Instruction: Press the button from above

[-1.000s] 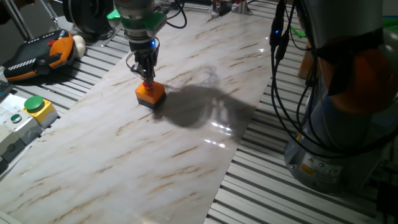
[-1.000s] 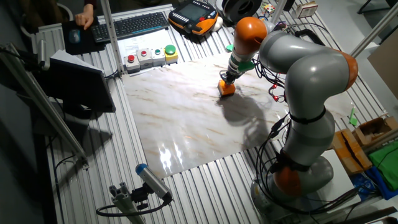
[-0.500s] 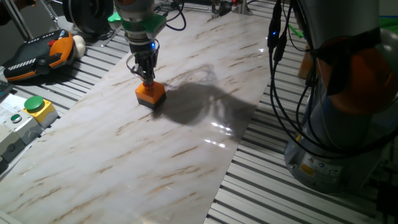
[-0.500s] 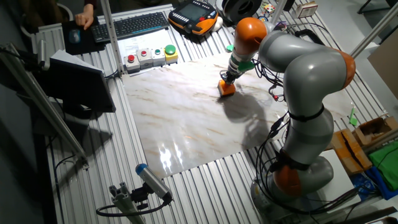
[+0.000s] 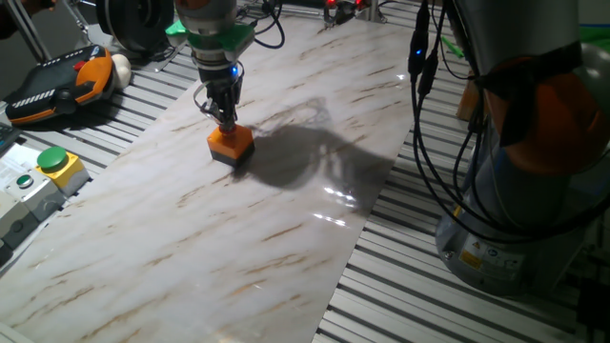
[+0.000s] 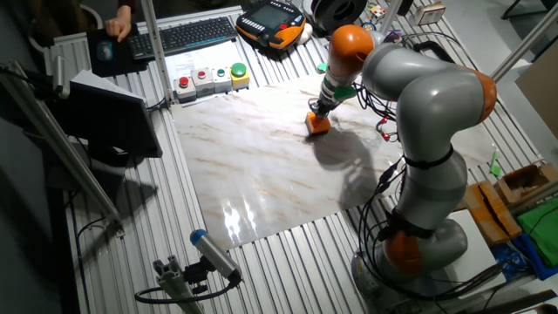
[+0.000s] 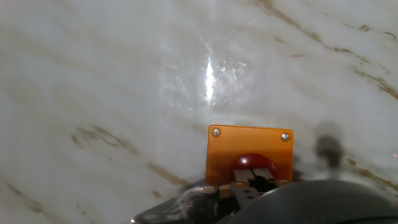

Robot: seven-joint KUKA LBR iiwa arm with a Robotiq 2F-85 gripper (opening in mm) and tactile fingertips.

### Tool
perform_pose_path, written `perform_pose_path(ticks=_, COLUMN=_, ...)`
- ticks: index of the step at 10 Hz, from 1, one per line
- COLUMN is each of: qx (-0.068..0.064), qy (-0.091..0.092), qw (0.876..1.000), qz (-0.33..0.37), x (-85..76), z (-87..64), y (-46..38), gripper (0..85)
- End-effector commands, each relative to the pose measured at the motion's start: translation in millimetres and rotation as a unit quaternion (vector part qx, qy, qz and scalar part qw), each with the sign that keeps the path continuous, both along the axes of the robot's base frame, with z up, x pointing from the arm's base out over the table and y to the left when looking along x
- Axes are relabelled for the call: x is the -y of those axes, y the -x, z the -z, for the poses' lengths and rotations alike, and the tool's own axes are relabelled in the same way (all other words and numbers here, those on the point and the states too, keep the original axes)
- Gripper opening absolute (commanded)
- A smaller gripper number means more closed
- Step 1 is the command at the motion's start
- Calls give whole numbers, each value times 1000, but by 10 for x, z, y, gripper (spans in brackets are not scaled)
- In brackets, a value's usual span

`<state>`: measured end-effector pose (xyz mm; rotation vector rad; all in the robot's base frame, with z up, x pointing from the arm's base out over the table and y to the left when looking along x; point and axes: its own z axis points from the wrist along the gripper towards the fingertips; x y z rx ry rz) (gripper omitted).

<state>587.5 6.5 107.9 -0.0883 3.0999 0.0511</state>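
- On the tabletop (image 5: 286,219), the button (image 7: 253,163) sits on its orange box (image 5: 230,145), directly under my tool (image 5: 225,116).
- I hold the tool vertical so it presses straight down.
- I can't tell the finger gap.

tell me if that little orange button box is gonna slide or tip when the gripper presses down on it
The orange box looks low and square, sitting flat, so tipping seems unlikely. The gripper comes straight down over the red button, which should pin it rather than shove it. The marble tabletop looks glossy, so any sideways push might make it slide.
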Motion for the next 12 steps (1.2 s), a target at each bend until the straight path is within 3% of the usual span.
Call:
perform_pose_path(ticks=1, qx=-1, qy=-1, qw=1000, qz=0, x=-2, z=7, y=-1, gripper=7)
perform_pose_path(ticks=7, qx=-2, qy=-1, qw=1000, qz=0, x=-2, z=68, y=-16, gripper=7)
perform_pose_path(ticks=12, qx=-8, qy=6, qw=1000, qz=8, x=-55, z=-216, y=72, gripper=7)
